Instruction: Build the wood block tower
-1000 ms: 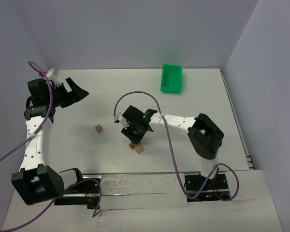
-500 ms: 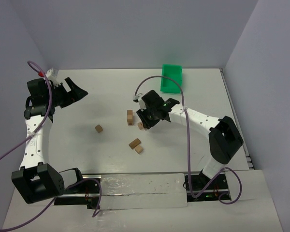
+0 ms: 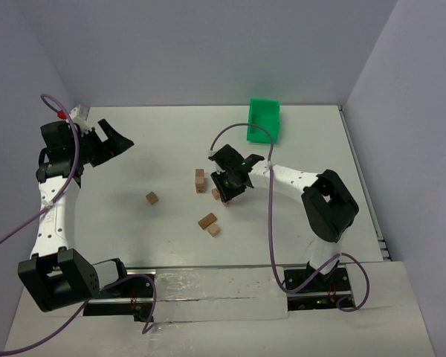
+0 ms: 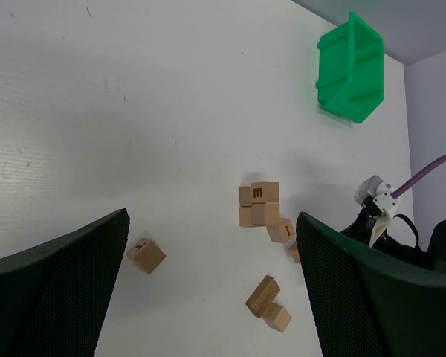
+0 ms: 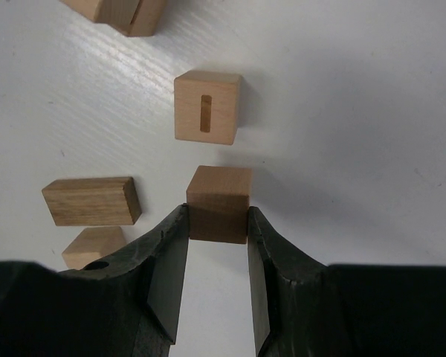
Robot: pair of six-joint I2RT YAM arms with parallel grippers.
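A short tower (image 3: 199,179) of tan wood blocks stands mid-table, also visible in the left wrist view as the tower (image 4: 259,204). My right gripper (image 3: 226,196) hangs just right of it, shut on one wood block (image 5: 218,190) held between the fingertips of the right gripper (image 5: 217,216) low over the table. A slotted block (image 5: 207,117) lies just beyond it, and the same slotted block (image 3: 216,193) sits beside the tower. Two blocks (image 3: 209,224) lie nearer the front and a lone block (image 3: 152,198) lies to the left. My left gripper (image 3: 123,141) is open and empty, far left and raised.
A green bin (image 3: 264,120) stands at the back of the table, right of centre, and shows as the bin (image 4: 351,68) in the left wrist view. The right arm's purple cable (image 3: 270,223) loops over the table beside the arm. Walls close in the back and both sides.
My right gripper left the two front blocks with a block in its jaws, swung toward the back, and now sits lower beside the tower. The left arm has not moved.
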